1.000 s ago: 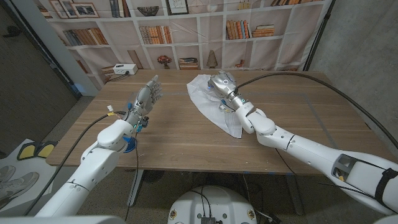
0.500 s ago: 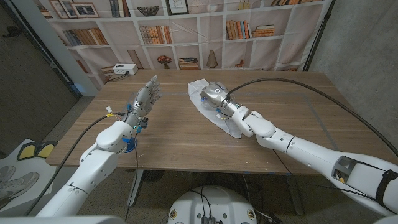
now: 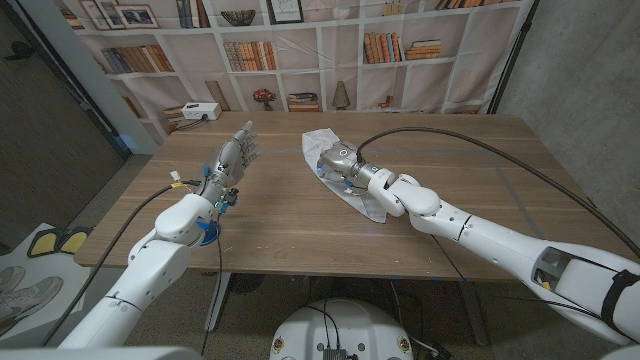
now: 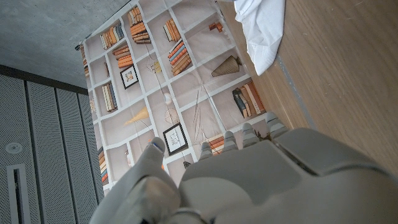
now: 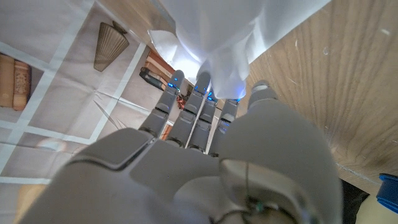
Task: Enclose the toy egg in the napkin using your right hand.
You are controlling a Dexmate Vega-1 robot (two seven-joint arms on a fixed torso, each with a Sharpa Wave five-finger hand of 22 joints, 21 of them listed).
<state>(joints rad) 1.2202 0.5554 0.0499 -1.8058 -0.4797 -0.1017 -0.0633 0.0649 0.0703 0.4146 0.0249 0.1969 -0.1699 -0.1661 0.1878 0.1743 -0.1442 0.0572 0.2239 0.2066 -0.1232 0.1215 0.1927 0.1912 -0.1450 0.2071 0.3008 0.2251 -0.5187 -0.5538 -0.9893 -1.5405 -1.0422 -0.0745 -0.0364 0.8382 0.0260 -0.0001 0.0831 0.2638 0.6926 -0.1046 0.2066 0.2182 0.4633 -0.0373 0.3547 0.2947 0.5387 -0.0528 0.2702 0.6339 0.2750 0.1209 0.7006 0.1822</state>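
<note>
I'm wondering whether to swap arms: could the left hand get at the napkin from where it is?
Probably yes: the left hand stands raised and empty, with bare table between it and the napkin, though the right hand already covers the napkin's middle.

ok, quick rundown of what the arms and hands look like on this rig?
Both arms have glossy white rounded shells with dark joint seams. The left hand and right hand are metallic grey, with segmented fingers. A black cable loops over the table to the right arm; thinner black cables run along the left arm, which has a blue part at the wrist.
</note>
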